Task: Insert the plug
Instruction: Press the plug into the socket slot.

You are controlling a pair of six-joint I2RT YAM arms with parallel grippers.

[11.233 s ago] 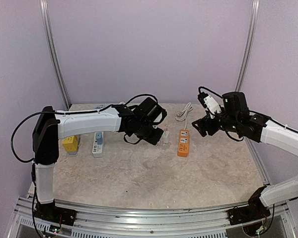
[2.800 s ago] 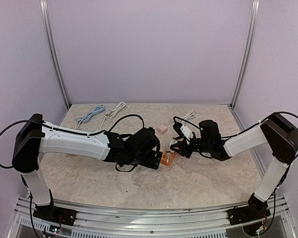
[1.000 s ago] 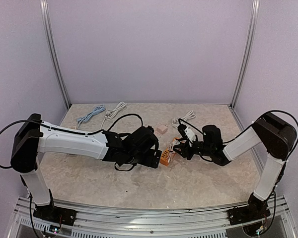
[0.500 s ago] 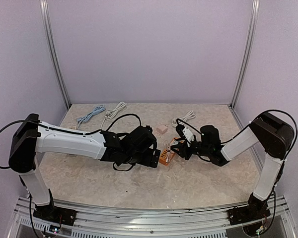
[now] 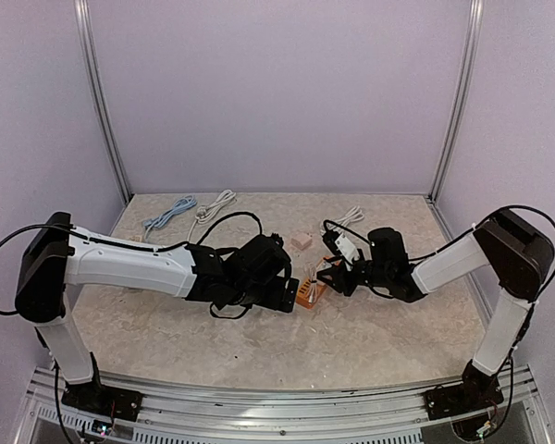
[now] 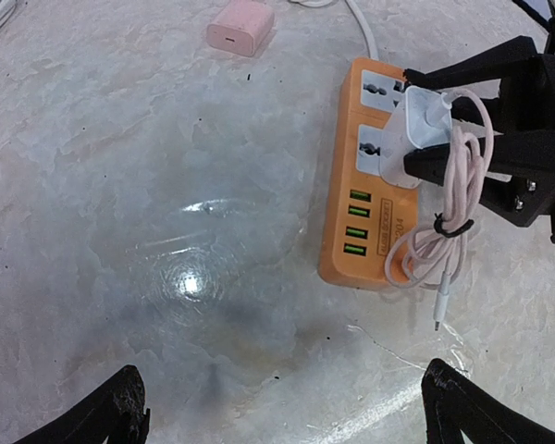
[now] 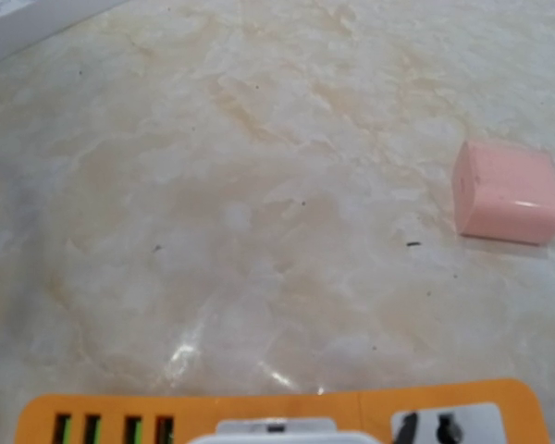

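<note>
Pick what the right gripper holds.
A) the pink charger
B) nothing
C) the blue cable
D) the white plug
D: in the left wrist view the right gripper is shut on the white plug at the orange strip, while the pink charger lies apart from it.

one strip (image 6: 337, 236), one plug (image 6: 418, 125), one pink charger (image 6: 241, 25)

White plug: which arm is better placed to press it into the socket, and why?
Right. The right gripper grips the white plug on the orange power strip; the left gripper hangs open, empty.
</note>
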